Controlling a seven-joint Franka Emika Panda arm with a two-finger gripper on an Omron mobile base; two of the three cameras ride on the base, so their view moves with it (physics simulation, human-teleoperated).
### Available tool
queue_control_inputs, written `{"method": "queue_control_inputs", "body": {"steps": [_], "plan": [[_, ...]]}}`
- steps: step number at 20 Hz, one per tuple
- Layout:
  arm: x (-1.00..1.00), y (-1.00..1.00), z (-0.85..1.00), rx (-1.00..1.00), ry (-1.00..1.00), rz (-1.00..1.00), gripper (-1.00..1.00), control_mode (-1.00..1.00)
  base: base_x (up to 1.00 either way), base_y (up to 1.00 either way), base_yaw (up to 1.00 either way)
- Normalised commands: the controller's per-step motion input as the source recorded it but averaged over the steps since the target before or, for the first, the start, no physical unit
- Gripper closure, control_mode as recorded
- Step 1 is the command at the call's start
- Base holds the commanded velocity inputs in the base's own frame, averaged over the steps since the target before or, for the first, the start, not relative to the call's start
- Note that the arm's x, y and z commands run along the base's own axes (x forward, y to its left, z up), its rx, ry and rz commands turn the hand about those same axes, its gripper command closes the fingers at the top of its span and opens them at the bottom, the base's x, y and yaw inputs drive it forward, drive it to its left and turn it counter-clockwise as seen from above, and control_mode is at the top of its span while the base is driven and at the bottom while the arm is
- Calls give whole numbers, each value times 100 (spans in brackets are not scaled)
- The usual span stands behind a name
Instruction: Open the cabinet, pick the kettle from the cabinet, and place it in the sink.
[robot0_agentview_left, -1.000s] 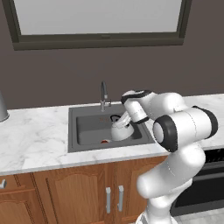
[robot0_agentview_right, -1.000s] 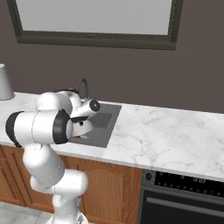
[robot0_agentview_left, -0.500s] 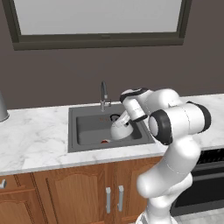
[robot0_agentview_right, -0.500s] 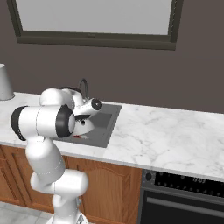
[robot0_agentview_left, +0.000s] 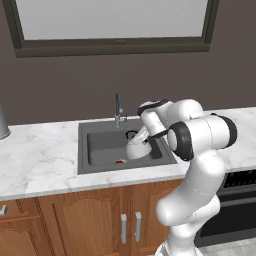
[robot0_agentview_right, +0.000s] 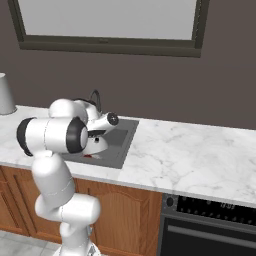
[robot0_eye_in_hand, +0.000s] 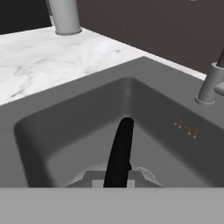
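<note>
The small silver-white kettle (robot0_agentview_left: 136, 149) sits low inside the dark grey sink (robot0_agentview_left: 100, 150), toward its right side, close to the floor of the basin. My gripper (robot0_agentview_left: 143, 134) reaches down to the top of it and is shut on its thin black arched handle (robot0_eye_in_hand: 119, 153). In the hand view the handle arches up from the kettle's top (robot0_eye_in_hand: 94, 178) over the sink floor (robot0_eye_in_hand: 65, 131). From the right, my arm covers most of the kettle (robot0_agentview_right: 96, 146). The cabinet is in view.
A slim faucet (robot0_agentview_left: 118, 107) stands at the sink's back rim. A grey canister (robot0_agentview_right: 5, 95) stands far left on the white marble counter (robot0_agentview_left: 40, 155). A small red spot (robot0_agentview_left: 119, 161) lies on the sink floor. Low wooden cupboards (robot0_agentview_left: 100, 220) are below, an oven (robot0_agentview_right: 210, 225) to the right.
My arm's elbow has drawn slightly left and up. The kettle has stayed almost in place in the sink with the gripper still at its handle.
</note>
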Motion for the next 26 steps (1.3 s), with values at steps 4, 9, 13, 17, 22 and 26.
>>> {"method": "queue_control_inputs", "body": {"steps": [4, 9, 13, 17, 22, 26], "plan": [[-5, 11, -26, 0, 0, -1, 100, -100, 0, 0, 0], [-10, 14, -28, -1, 0, -3, 100, -100, 0, 0, 0], [-14, 17, -29, -1, 0, -4, 100, -100, 0, 0, 0], [-19, 22, -29, -2, 0, -7, 100, -100, 0, 0, 0], [-25, 26, -34, -4, -1, -9, 100, -100, 0, 0, 0], [-28, 25, -38, -7, 0, -10, 100, -100, 0, 0, 0]]}}
